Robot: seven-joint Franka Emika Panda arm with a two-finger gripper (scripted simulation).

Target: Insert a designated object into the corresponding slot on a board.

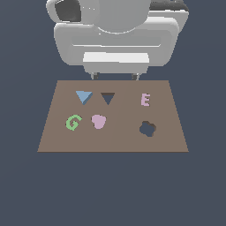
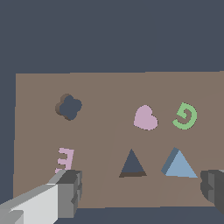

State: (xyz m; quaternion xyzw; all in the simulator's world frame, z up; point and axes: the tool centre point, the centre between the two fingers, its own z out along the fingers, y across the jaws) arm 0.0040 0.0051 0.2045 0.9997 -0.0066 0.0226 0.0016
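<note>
The light-blue triangle piece (image 1: 83, 96) (image 2: 179, 164) lies flat on the brown board (image 1: 123, 137) (image 2: 105, 87), near its far edge in the exterior view. Right beside it, toward the exterior view's right, is the dark triangular slot (image 1: 107, 97) (image 2: 132, 164) of the same size, with nothing in it. My gripper (image 1: 114, 76) (image 2: 140, 192) hangs above the board's far edge, open wide with nothing between its fingers. In the wrist view one grey fingertip (image 2: 65, 192) shows near the pink E and the other fingertip (image 2: 214, 190) past the blue triangle.
Also on the board are a green G (image 1: 73, 122) (image 2: 185, 116), a pink heart-like blob (image 1: 98, 121) (image 2: 145, 118), a pink E (image 1: 145, 99) (image 2: 64, 159) and a dark clover-shaped hole (image 1: 148, 128) (image 2: 69, 106). Around the board is plain dark floor.
</note>
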